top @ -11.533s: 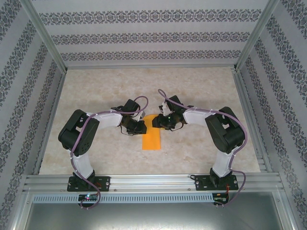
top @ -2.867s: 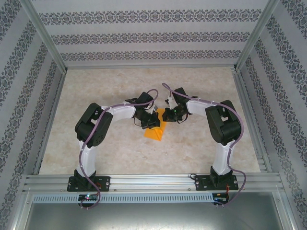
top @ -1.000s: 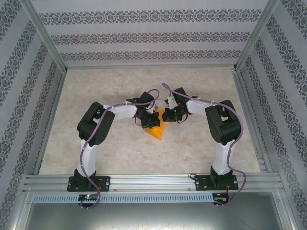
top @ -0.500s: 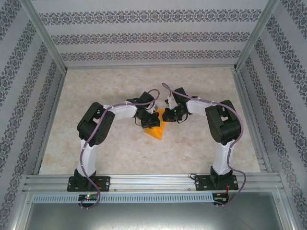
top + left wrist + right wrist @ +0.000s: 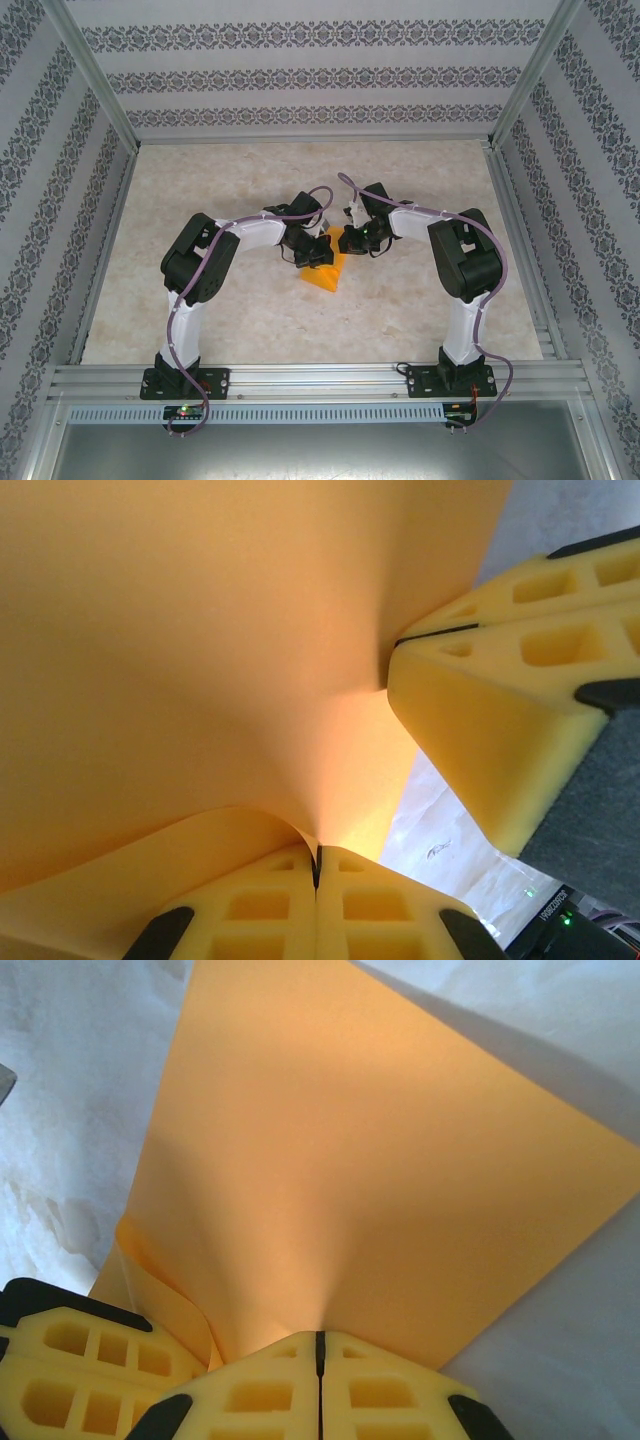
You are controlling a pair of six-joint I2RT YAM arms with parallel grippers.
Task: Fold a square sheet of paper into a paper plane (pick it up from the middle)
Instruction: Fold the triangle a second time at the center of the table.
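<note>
The square sheet of paper (image 5: 328, 272) is orange-yellow and folded over, and shows as a pointed wedge at the middle of the table. My left gripper (image 5: 318, 256) is shut on its left part, and my right gripper (image 5: 349, 241) is shut on its upper right edge. In the left wrist view the paper (image 5: 200, 650) curves up from my left gripper (image 5: 318, 858), whose yellow pads pinch an edge; the right gripper's fingers (image 5: 480, 740) are close by on the right. In the right wrist view the paper (image 5: 380, 1160) spreads away from my shut right gripper (image 5: 320, 1345), and the left gripper's fingers (image 5: 70, 1370) sit at lower left.
The marbled table (image 5: 200, 190) has open room on all sides of the arms. Patterned walls and metal posts (image 5: 95, 90) enclose it on the left, back and right. An aluminium rail (image 5: 320, 378) carries both arm bases along the near edge.
Since the oldest frame both grippers have carried the paper farther from the bases, and the long strip now shows as a shorter wedge. Nothing has visibly moved in the last second.
</note>
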